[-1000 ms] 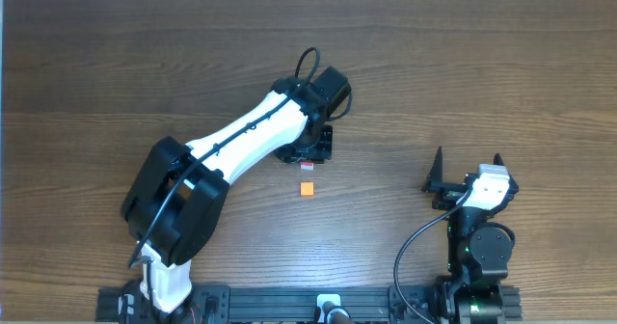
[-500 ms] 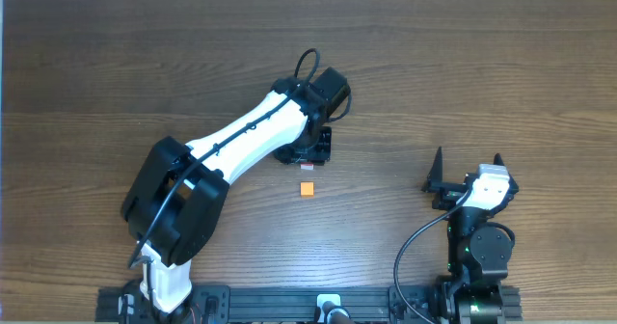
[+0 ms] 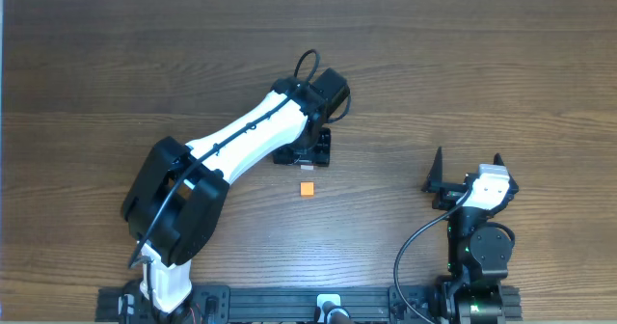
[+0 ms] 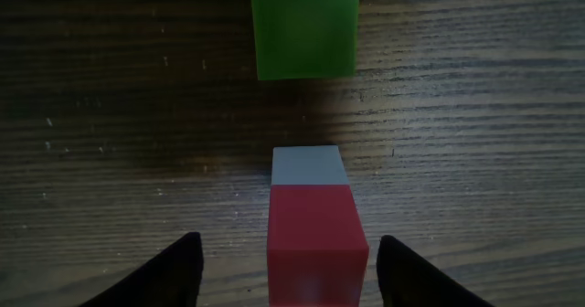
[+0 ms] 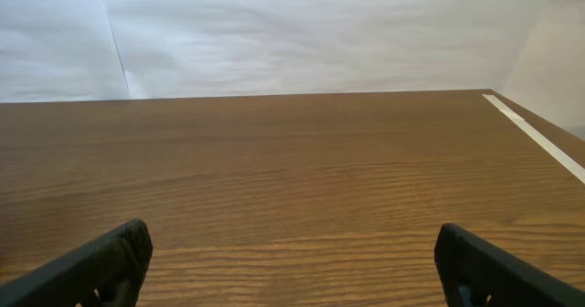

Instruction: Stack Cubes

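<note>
My left gripper point(image 4: 298, 272) is open, one finger on each side of a red cube point(image 4: 316, 248) without touching it. A pale grey cube point(image 4: 309, 166) touches the red one's far side; whether they are stacked or side by side I cannot tell. Farther off on the wood lies a green cube point(image 4: 304, 26). In the top view the left gripper point(image 3: 308, 156) hangs over these cubes, and a small orange cube point(image 3: 307, 190) lies apart, nearer the arm bases. My right gripper point(image 3: 467, 174) is open and holds nothing, raised at the right.
The brown wooden table point(image 3: 463, 64) stretches bare on all sides. In the right wrist view the table's far edge meets a white wall point(image 5: 302, 33), and a pale strip point(image 5: 535, 133) runs along one side.
The left gripper has edged very slightly toward the arm bases over the red cube. The right arm and the orange cube have not moved.
</note>
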You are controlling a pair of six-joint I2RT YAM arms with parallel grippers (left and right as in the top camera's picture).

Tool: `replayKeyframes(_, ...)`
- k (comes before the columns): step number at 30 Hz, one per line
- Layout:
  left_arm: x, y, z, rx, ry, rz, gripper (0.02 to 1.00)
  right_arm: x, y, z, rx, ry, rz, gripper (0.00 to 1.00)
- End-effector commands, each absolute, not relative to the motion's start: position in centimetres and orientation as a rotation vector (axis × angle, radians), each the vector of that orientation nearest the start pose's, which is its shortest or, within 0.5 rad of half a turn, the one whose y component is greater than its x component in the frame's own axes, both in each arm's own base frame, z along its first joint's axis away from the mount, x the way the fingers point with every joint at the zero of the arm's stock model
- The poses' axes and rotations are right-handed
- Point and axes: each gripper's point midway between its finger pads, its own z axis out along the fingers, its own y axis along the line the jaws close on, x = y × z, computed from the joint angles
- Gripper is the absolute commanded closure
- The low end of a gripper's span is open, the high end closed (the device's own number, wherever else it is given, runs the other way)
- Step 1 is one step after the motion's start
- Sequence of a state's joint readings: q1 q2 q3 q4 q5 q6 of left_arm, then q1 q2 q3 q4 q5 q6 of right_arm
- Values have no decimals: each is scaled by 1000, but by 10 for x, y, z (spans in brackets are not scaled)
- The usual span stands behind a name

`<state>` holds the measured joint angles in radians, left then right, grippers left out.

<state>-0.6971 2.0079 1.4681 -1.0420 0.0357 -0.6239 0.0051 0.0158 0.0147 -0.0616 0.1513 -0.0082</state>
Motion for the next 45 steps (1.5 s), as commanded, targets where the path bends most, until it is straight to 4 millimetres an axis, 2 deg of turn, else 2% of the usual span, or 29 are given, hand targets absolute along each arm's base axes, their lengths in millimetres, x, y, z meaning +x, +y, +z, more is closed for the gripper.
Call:
replayKeyframes(1, 286, -243, 32, 118, 3160, -26, 393, 245, -24, 160, 98, 1628, -125, 9)
replayKeyframes(7, 277, -251, 32, 137, 3177, -47, 389, 245, -24, 160, 98, 1628, -125, 7)
replayKeyframes(12, 267, -251, 34, 150, 3197, -19, 251, 245, -24, 160, 98, 1628, -125, 7)
replayKeyframes(15, 260, -253, 36, 157, 3205, -6, 235, 245, -24, 161, 98, 1628, -125, 9)
replayKeyframes(22, 243, -251, 43, 108, 3228, 54, 279, 245, -24, 160, 98, 1628, -125, 9)
replayKeyframes(29, 222, -250, 37, 49, 3247, 68, 301, 245, -24, 161, 98, 1628, -125, 9)
replayKeyframes(35, 217, -255, 32, 36, 3247, -23, 299, 245, -24, 161, 98, 1628, -125, 9)
replayKeyframes(45, 218, -256, 16, -53, 3235, -73, 305, 245, -24, 160, 98, 1628, -125, 9)
